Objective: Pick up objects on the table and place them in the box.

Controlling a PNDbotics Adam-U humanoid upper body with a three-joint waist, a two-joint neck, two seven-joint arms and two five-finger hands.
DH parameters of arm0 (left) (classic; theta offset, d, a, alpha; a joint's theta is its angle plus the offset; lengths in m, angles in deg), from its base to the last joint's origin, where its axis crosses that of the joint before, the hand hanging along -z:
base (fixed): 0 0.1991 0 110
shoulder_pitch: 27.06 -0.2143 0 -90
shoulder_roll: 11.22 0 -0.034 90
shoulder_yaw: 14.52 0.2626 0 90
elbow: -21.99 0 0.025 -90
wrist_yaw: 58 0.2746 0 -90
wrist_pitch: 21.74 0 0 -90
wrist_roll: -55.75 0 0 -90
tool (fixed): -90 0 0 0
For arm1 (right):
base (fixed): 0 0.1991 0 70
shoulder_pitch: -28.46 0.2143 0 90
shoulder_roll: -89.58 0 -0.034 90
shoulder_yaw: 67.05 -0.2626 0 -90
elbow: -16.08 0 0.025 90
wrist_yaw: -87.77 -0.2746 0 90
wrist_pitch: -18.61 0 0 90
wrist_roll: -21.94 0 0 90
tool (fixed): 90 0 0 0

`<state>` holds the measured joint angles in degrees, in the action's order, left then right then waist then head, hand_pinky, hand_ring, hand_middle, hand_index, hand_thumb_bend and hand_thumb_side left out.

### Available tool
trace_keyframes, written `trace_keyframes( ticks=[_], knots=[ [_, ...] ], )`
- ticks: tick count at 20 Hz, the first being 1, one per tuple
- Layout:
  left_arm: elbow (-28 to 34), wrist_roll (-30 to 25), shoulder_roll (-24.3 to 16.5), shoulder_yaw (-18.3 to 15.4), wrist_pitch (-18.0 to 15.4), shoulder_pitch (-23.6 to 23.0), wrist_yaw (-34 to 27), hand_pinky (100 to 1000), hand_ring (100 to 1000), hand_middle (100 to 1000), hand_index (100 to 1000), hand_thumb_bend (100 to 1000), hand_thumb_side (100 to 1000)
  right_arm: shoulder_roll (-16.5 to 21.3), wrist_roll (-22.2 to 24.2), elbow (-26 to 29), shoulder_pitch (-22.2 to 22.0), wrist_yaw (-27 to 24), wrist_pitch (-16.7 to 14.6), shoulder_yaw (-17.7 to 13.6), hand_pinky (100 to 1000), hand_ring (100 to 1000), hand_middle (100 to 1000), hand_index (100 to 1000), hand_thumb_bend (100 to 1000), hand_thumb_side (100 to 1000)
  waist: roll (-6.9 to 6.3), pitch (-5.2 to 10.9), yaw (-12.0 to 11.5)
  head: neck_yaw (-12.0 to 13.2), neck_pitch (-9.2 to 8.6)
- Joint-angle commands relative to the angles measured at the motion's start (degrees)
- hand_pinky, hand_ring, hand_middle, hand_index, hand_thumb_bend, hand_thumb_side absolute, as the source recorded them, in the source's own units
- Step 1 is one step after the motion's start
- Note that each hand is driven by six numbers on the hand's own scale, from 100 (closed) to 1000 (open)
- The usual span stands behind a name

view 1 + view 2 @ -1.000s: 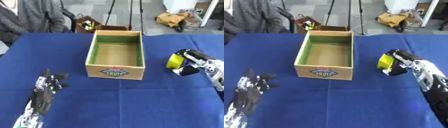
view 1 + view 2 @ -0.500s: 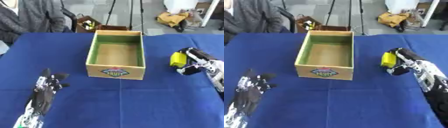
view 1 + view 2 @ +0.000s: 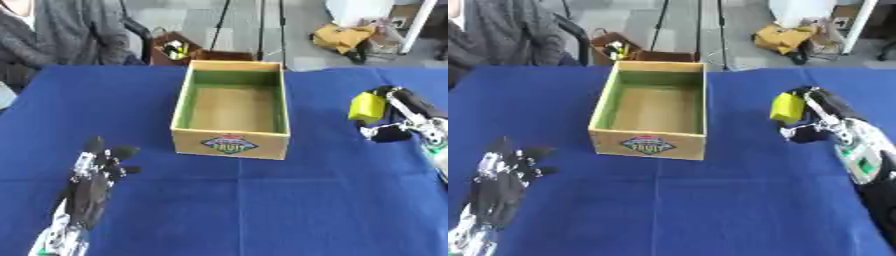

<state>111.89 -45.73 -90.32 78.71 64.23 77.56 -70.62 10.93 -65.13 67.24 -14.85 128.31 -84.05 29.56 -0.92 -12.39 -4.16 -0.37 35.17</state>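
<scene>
A small yellow object [image 3: 786, 107] sits in the grasp of the right hand [image 3: 814, 116], whose fingers and thumb curl round it at the right side of the bench [image 3: 710, 200], a little above the blue cloth and well apart from the box [image 3: 652, 116]. The yellow object looks roughly block-shaped and stands with its longer side close to upright, tilted slightly, its broad yellow face turned toward the box; finer detail on it cannot be made out. Between it and the box's right wall lies an open strip of bare blue cloth with nothing in the way. The box is an open-topped cardboard carton, green on its inner walls, with a coloured fruit label on the near face; its long axis runs away from the robot, and its inside shows only the brown floor. Its far end comes close to the bench's far edge, while a wide stretch of bare cloth spreads in front of it toward the robot. The right forearm comes in from the lower right, near the bench's right edge. The left hand [image 3: 94, 176] rests open near the lower left corner, fingers straight and pointing rightward across the bench, well apart from the box, with free cloth all round it.
</scene>
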Motion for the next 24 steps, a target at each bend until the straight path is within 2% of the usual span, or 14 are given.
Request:
trace_keyframes(
  ticks=[1, 6, 10, 13, 17, 24],
  knots=[
    [0.84, 0.23, -0.89, -0.59, -0.07, 0.33, 0.13, 730, 889, 700, 652, 343, 1000, 2.58, 0.21, 4.27, 1.04, -1.44, -0.25, 0.42, 376, 456, 506, 608, 100, 126, 0.16, 1.05, 0.17, 0.2, 0.1],
    [0.8, 0.13, -0.85, -0.45, -0.03, 0.25, 0.14, 729, 888, 700, 652, 345, 1000, 2.53, 1.45, 6.83, 1.28, -2.15, 0.21, 1.17, 390, 457, 516, 620, 100, 128, 0.29, 1.33, -0.14, -0.22, 0.14],
    [0.69, -0.15, -0.79, -0.2, 0.02, 0.04, 0.1, 729, 888, 700, 652, 346, 1000, -0.52, 4.52, 10.79, 5.21, -0.22, -2.55, 5.66, 399, 459, 520, 625, 100, 134, 0.63, 1.79, -1.11, -0.78, 0.01],
    [0.67, -0.36, -0.72, 0.05, 0.04, 0.11, 0.06, 729, 887, 700, 652, 346, 1000, -3.0, 7.16, 9.52, 7.38, 1.0, -3.76, 6.81, 402, 462, 521, 627, 100, 146, 0.69, 1.8, -2.22, -1.34, -0.35],
    [0.72, -0.74, -0.49, 0.41, 0.09, 0.49, -0.02, 729, 887, 699, 652, 346, 1000, -6.51, 10.49, 6.52, 9.31, 3.07, -4.63, 6.69, 403, 465, 521, 626, 100, 162, 0.75, 1.52, -4.22, -2.26, -1.14],
    [0.81, -1.23, -0.07, 0.87, 0.16, 1.09, -0.17, 729, 886, 699, 651, 347, 1000, -11.27, 12.18, 2.61, 10.77, 6.4, -6.84, 7.15, 403, 468, 525, 629, 100, 183, 0.65, 1.12, -6.49, -3.47, -1.72]
  ],
)
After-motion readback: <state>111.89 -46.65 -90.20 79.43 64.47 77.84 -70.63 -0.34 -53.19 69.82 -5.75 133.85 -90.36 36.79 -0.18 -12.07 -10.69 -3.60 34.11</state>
